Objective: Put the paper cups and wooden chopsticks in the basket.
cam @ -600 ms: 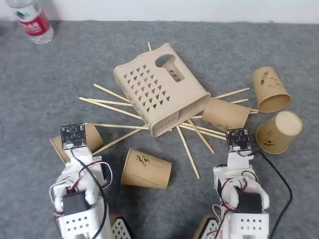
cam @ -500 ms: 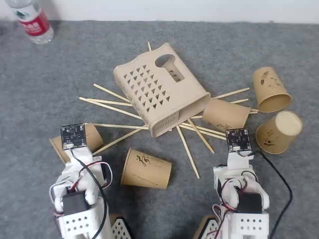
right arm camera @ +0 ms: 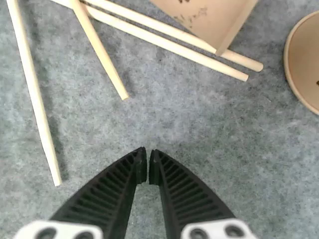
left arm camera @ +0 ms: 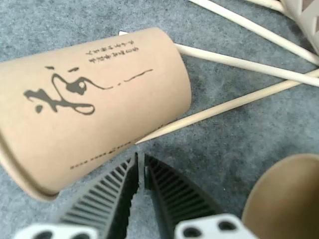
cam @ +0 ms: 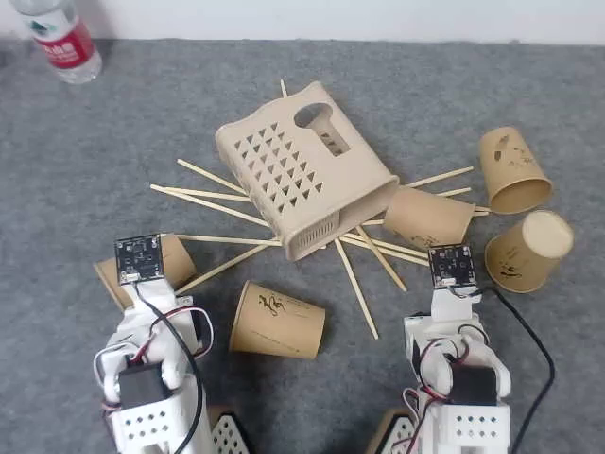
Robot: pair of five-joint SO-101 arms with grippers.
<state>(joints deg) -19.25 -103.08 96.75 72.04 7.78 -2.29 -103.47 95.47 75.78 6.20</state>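
Note:
Several tan paper cups lie on the grey carpet around the beige basket (cam: 302,170), which is tipped on its side in the middle. Wooden chopsticks (cam: 222,203) fan out from under it. My left gripper (left arm camera: 140,172) is shut and empty, its tips just short of a lying cup (left arm camera: 94,99) with a chopstick (left arm camera: 239,102) poking under it. My right gripper (right arm camera: 148,167) is shut over bare carpet, a little short of several chopsticks (right arm camera: 99,50) and a cup (right arm camera: 209,15).
A plastic water bottle (cam: 61,43) lies at the far left corner. One cup (cam: 277,320) rests between the two arms, two more (cam: 513,170) (cam: 527,251) at the right. A cable (cam: 539,350) runs beside the right arm.

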